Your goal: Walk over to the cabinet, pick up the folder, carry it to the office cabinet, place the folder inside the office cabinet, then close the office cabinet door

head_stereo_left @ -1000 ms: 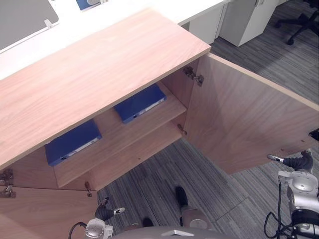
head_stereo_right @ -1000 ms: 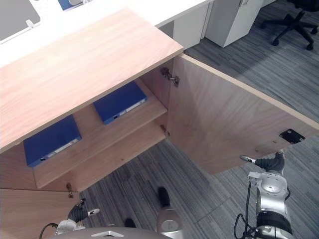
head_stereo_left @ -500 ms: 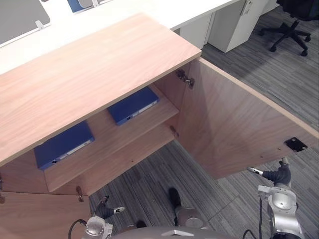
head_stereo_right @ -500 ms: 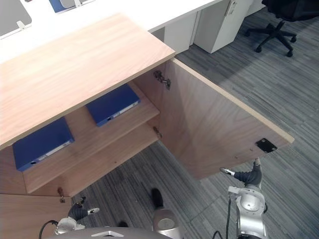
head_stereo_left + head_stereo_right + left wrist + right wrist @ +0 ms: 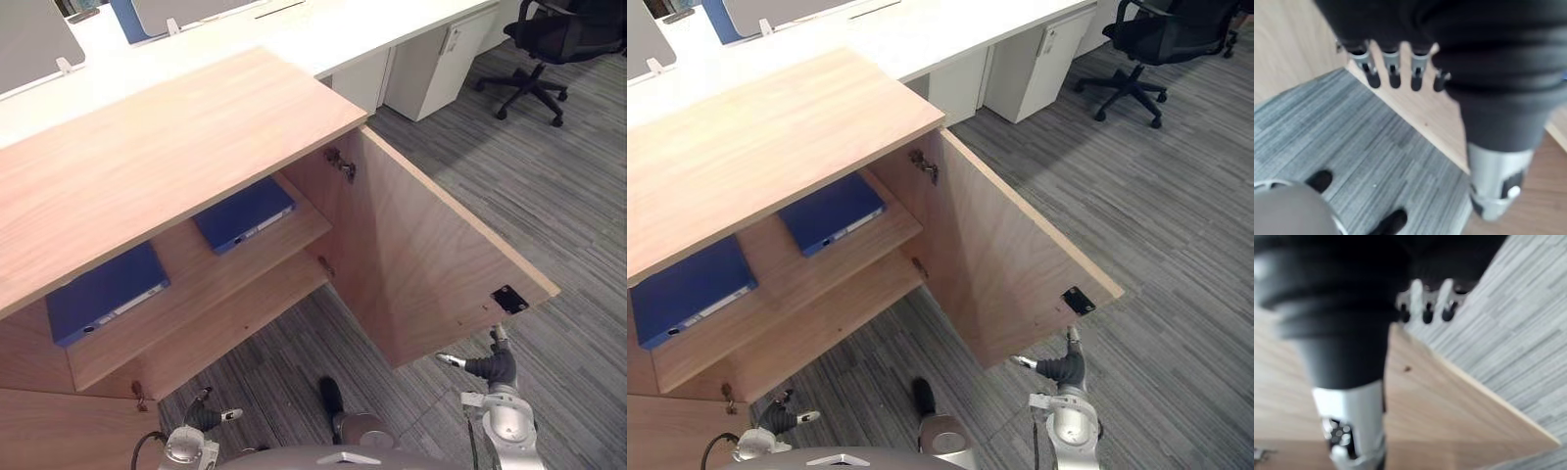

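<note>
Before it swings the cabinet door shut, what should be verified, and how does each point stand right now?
1. Folders stowed: ok. The left folder and right folder lie flat on the shelf.
2. Nothing overhangs the shelf front: ok.
3. Hands free: ok. The left hand and right hand are open and hold nothing.
4. Right hand on the door: cannot tell. It sits at the door's free lower corner, but contact is unclear.
5. Office chair out of the swing: ok. It stands well away.
</note>
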`<state>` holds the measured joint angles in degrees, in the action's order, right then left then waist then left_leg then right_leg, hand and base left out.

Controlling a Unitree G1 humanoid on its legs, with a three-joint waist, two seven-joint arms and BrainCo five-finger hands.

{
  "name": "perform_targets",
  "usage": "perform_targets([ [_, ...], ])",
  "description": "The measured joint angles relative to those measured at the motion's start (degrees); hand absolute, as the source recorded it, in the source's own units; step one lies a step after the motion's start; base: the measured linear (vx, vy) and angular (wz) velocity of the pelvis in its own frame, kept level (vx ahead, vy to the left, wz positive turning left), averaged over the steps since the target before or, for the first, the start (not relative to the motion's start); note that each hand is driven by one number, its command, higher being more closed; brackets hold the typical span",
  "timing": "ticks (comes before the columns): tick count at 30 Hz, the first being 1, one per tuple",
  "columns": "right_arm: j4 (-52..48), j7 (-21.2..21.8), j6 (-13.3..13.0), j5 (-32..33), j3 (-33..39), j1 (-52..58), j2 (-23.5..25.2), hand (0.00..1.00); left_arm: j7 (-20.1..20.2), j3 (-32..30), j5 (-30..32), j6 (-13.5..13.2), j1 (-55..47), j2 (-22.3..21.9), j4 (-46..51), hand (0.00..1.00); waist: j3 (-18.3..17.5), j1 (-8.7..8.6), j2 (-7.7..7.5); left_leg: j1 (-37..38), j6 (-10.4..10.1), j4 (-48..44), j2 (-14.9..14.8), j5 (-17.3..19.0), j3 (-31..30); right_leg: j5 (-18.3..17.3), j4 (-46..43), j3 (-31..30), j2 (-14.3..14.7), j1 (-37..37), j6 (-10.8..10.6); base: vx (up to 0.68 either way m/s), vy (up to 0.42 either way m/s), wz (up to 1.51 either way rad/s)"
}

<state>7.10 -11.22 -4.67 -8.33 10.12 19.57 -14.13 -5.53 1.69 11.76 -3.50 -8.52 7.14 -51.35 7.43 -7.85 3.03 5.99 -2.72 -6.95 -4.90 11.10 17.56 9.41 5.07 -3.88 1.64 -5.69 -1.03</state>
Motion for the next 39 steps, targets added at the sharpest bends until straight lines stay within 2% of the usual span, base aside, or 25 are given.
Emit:
perform_targets([
  [4, 0.0, 0.2, 0.0, -2.2, -3.3, 0.5, 0.0, 0.00, 0.0, 0.7, 0.9, 0.0, 0.3, -0.2, -0.7, 0.00, -0.2, 0.20, -0.30, 0.0, -0.3, -0.8, -0.3, 0.2, 0.3, 0.0, 0.0, 0.2, 0.1, 0.1, 0.0, -0.05, 0.000, -0.08],
  [9, -0.7, 2.8, -0.4, -4.9, -10.1, 0.2, -0.1, 0.00, -0.1, 0.8, 0.9, 0.1, 1.0, -0.5, -1.4, 0.00, -1.0, 1.69, -0.48, -0.3, -0.4, -1.0, -0.5, 0.7, -0.5, 0.0, 0.0, 1.3, 0.2, 0.6, 0.0, -0.04, -0.004, 0.06],
  [12, -2.1, 5.1, -2.4, -5.6, -15.2, -0.6, 0.2, 0.00, -0.1, 0.8, 0.9, 0.1, 0.8, -0.6, -1.4, 0.00, -1.9, 2.31, -0.65, -0.3, -0.4, -0.9, -0.6, 0.7, -0.9, 0.0, 0.0, 1.5, 0.3, 0.7, 0.0, -0.01, 0.014, 0.06],
  [14, -1.7, 6.6, -3.2, -6.6, -18.2, -0.4, 1.3, 0.00, -0.1, 0.8, 0.9, 0.1, 0.9, -0.7, -1.5, 0.00, -2.3, 3.31, -0.97, -0.3, -0.5, -0.9, -0.5, 0.6, -1.4, 0.1, 0.0, 1.6, 0.2, 0.9, -0.1, 0.00, 0.045, 0.13],
  [16, -1.4, 6.9, -3.2, -7.4, -16.8, -0.7, 4.6, 0.00, -0.2, 0.7, 0.9, 0.1, 0.8, -0.7, -1.5, 0.00, -2.4, 3.91, -1.36, -0.1, -0.6, -0.9, -0.3, 0.5, -1.8, 0.3, 0.0, 1.7, 0.1, 1.2, -0.2, 0.00, 0.059, 0.11],
  [18, 0.6, 5.4, -3.1, -7.3, -10.8, -1.3, 7.4, 0.00, -0.4, 0.4, 0.9, 0.1, 0.8, -0.5, -1.5, 0.00, -2.5, 4.28, -1.52, 0.1, -0.2, -0.8, -0.1, 0.5, -1.8, 0.6, -0.1, 1.7, -0.2, 1.4, -0.6, 0.01, 0.059, 0.02],
  [24, 6.4, -2.0, -0.9, -3.1, 4.7, -3.8, 9.0, 0.00, -0.6, -0.9, 0.8, 0.8, 0.5, -0.4, -1.5, 0.00, -2.6, 4.35, -2.44, 0.4, 0.6, -0.8, 0.5, 1.2, -1.4, 0.8, -0.4, 1.3, -0.6, 1.6, -0.8, 0.02, 0.087, -0.02],
  [26, 7.5, -3.0, -0.1, -2.3, 6.9, -4.1, 9.0, 0.00, -0.6, -1.5, 0.8, 1.1, 0.4, -0.5, -1.5, 0.00, -2.6, 4.39, -2.62, 0.8, 0.7, -0.6, 0.6, 1.3, -0.8, 0.8, -0.4, 1.1, -0.7, 1.7, -0.8, 0.03, 0.070, -0.13],
  [31, 9.1, -4.4, 0.0, -2.0, 10.2, -4.2, 9.0, 0.00, -0.6, -1.7, 0.7, 1.1, 0.3, -0.5, -1.4, 0.00, -2.5, 4.50, -2.78, 1.3, 1.0, 0.1, 1.0, 1.5, -0.4, 0.6, -0.4, 1.0, -0.9, 1.7, -1.1, 0.00, 0.044, -0.03],
  [35, 15.2, -4.4, 0.7, -0.3, 11.0, -5.3, 9.1, 0.00, -0.6, -1.7, -0.4, 1.1, 0.2, -0.5, -1.3, 0.00, -2.5, 4.82, -2.82, 1.4, 1.1, 0.1, 1.3, 1.5, -0.6, 0.6, -0.4, 1.3, -1.3, 1.9, -1.2, -0.02, 0.031, 0.04],
  [39, 23.3, -4.1, 1.2, 1.9, 10.7, -6.5, 9.1, 0.00, -0.6, -2.1, -0.5, 1.1, 0.1, -0.5, -1.3, 0.00, -2.5, 5.89, -2.85, 2.0, 1.3, 0.1, 1.5, 1.6, -1.8, 0.0, 0.0, 2.4, -1.7, 3.0, -1.6, -0.04, 0.020, 0.14],
])
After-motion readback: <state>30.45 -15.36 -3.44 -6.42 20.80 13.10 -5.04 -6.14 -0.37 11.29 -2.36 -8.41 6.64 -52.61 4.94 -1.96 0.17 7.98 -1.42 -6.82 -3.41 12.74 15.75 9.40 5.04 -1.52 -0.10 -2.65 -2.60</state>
